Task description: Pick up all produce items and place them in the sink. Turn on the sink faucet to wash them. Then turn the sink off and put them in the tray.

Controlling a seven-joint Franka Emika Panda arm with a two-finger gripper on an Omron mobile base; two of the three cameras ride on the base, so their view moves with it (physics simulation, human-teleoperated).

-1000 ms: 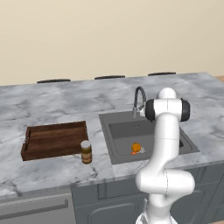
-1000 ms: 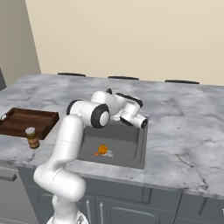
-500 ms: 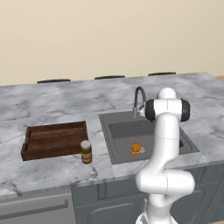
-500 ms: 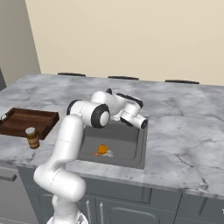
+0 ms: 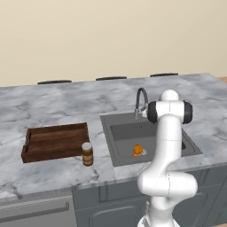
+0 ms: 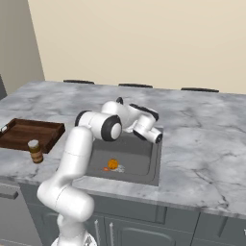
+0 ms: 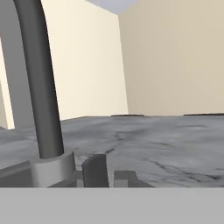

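the gripper [image 7: 107, 173] sat with its jaws clenched on nothing, low at the back of the sink [image 5: 124, 155], with the sink faucet [image 7: 41, 87] rising just to one side of the fingertips and very close. the step in hand looked like working the faucet, on or off (no stream could be made out, so which one i could not tell). to do it well, the shut fingers should stay beside the faucet's silvery base and push with a short sideways sweep, keeping clear of the arched spout so the hand does not snag on it; a slow nudge seems safer than a hard shove.

well below and behind the jaws, both produce items lay on the basin floor: the round orange fruit [image 5: 138, 149] and the carrot-like piece [image 6: 106, 169], touching or nearly so, near the drain. far off to the side of the jaws, the tray [image 5: 55, 142] held nothing, with a brown jar [image 5: 87, 154] standing on the counter just beside it.
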